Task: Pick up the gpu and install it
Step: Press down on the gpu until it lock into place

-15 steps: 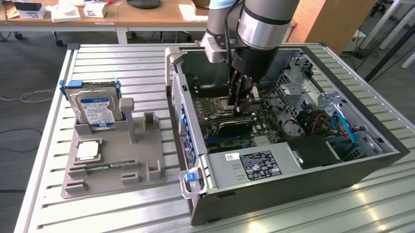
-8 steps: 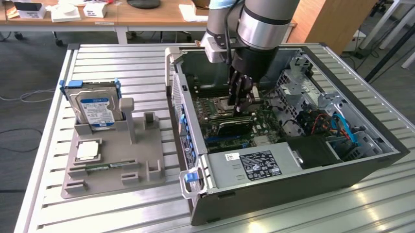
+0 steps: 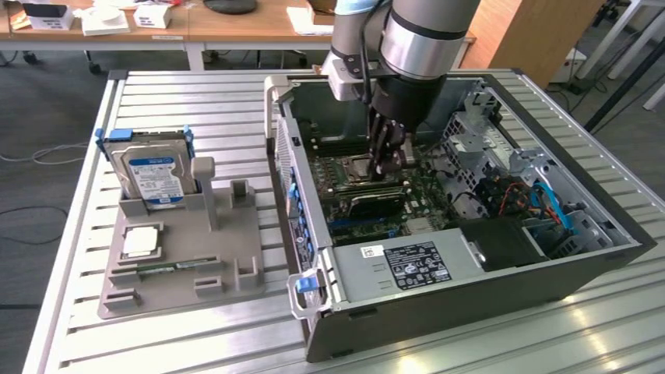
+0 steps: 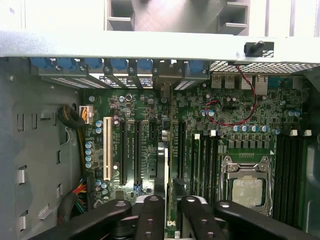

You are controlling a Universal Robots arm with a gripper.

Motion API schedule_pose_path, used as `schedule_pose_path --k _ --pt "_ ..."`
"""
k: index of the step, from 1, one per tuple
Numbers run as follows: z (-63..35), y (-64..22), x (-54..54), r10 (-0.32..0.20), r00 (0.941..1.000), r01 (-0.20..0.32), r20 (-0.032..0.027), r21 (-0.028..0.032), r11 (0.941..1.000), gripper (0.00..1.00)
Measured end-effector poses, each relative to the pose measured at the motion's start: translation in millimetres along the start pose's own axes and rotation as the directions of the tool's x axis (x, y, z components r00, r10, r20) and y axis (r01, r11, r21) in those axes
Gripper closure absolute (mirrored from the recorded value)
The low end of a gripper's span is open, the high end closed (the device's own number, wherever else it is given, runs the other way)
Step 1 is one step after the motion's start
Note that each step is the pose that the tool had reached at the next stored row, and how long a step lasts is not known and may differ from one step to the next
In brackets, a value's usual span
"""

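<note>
One card, edge-on, held over the motherboard slots

One hand (image 4: pixel 167 207) reaches down into the open computer case (image 3: pixel 582 269) on the counter (image 3: pixel 177 101), its fingers (image 4: pixel 150 217) closed on the upper edge of the gpu (image 4: pixel 162 165), which stands upright just above the motherboard (image 4: pixel 225 115) beside the long black expansion slots (image 4: pixel 123 150). Thin and stiff, the card looks light but fragile; gripping its bare top edge, clear of components, seems the safest hold.
</note>
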State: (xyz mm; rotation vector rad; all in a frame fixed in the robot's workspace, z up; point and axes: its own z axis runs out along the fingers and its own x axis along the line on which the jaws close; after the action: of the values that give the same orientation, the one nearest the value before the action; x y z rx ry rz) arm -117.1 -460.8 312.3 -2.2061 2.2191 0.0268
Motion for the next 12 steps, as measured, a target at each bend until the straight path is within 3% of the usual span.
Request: schedule_pose_path --k 3,12 --pt "0.0 0.0 0.0 0.000 1.0000 0.000 0.0000 -0.0001 1.0000 0.89" --pt "-0.2 -2.7 0.0 0.000 1.0000 0.000 -0.0003 -0.0002 1.0000 0.89"
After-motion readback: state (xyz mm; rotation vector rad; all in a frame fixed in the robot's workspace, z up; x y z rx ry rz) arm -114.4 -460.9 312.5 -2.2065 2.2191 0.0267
